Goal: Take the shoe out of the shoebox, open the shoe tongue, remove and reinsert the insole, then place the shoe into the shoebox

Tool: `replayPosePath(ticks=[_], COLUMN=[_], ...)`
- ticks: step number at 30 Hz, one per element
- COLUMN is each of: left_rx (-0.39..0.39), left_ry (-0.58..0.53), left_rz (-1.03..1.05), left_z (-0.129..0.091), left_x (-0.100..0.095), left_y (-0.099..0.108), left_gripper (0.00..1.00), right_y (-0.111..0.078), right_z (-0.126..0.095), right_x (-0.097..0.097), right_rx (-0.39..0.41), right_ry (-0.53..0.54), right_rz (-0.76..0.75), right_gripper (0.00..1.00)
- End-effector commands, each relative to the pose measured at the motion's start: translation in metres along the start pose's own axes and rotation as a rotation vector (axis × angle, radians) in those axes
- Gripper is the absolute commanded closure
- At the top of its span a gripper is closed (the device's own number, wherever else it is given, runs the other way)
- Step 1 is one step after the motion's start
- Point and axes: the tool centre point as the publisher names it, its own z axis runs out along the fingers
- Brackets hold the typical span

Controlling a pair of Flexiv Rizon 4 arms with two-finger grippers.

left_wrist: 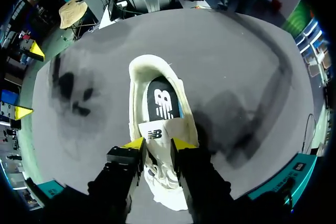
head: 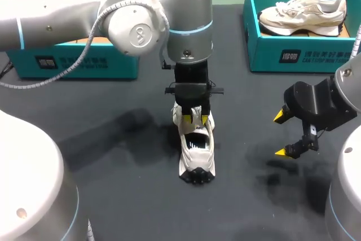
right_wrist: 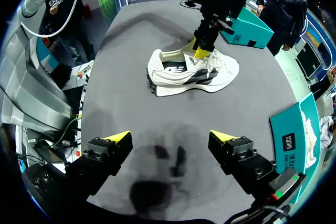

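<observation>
Head view puts our white shoe (head: 196, 152) upright near the middle of the dark grey table (head: 113, 196), heel towards us. Our left gripper (head: 197, 118) comes down from above, its 2 yellow tips clamped on the tongue (left_wrist: 155, 134), 1 on each side. The black insole (left_wrist: 163, 103) lies inside the shoe. Our right gripper (head: 289, 135) hangs over the table well apart from the shoe, fingers spread wide with nothing between them. 2 teal shoeboxes stand at the far edge: the left shoebox (head: 121, 67) behind our left arm, the right shoebox (head: 271, 55) holding a second pale shoe (head: 302, 14). Dark blotches mark the cloth under the right gripper.
</observation>
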Motion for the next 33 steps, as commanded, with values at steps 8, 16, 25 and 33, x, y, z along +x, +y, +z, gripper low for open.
replayPosePath(ticks=[8, 16, 25, 33], left_rx=[0.001, 0.15, 0.152, 0.034], left_ry=[0.023, 0.104, 0.094, 0.034], left_rz=[-0.23, -0.421, -0.468, -0.919], left_z=[-0.061, -0.068, -0.064, -0.058], left_x=[0.011, 0.01, 0.009, 0.01], left_y=[-0.019, -0.028, -0.032, -0.077], left_gripper=[0.0, 0.0, 0.0, 0.0], right_y=[-0.001, -0.001, -0.001, -0.001], right_z=[0.0, 0.0, 0.0, 0.0], right_x=[0.002, 0.002, 0.002, 0.002], right_rx=[0.001, 0.001, 0.001, 0.001], right_ry=[-0.004, -0.004, -0.004, -0.004], right_rz=[0.0, 0.0, 0.0, 0.0], right_gripper=[0.0, 0.0, 0.0, 0.0])
